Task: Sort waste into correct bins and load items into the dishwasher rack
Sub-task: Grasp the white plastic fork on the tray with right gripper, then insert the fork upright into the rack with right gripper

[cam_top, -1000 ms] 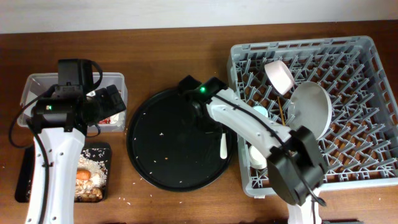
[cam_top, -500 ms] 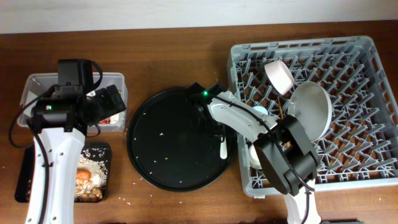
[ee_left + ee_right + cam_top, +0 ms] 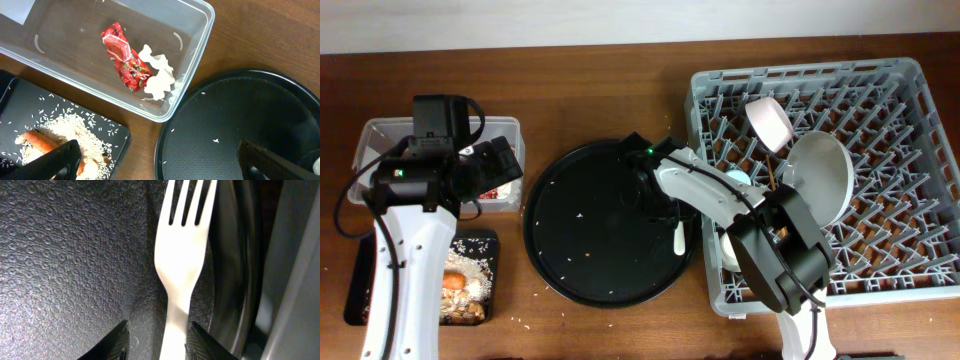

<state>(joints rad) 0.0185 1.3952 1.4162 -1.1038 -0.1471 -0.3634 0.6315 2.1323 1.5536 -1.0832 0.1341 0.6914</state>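
**Fig.** R tool is low over the round black tray. Its jaws are part-open and straddle the handle of the white fork, w/ nothing gripped yet. The fork lies flat at the tray's right edge, just beside the rack, tines pointing away from the fingertips.

- **Vs. 1 s ago:** R wrist has lowered over the fork.
- **Vs. 0.5 s ago:** barely any shift; fork unmoved.
- **Meaning (est.):** approach is done. Closing and lifting come next, then transfer to the rack, which already holds the plate and bowl.

L tool is wide open, empty and unchanged. It hovers by the tub, which holds the red wrapper and tissue. Rice and carrot sit in the shallow black tray.
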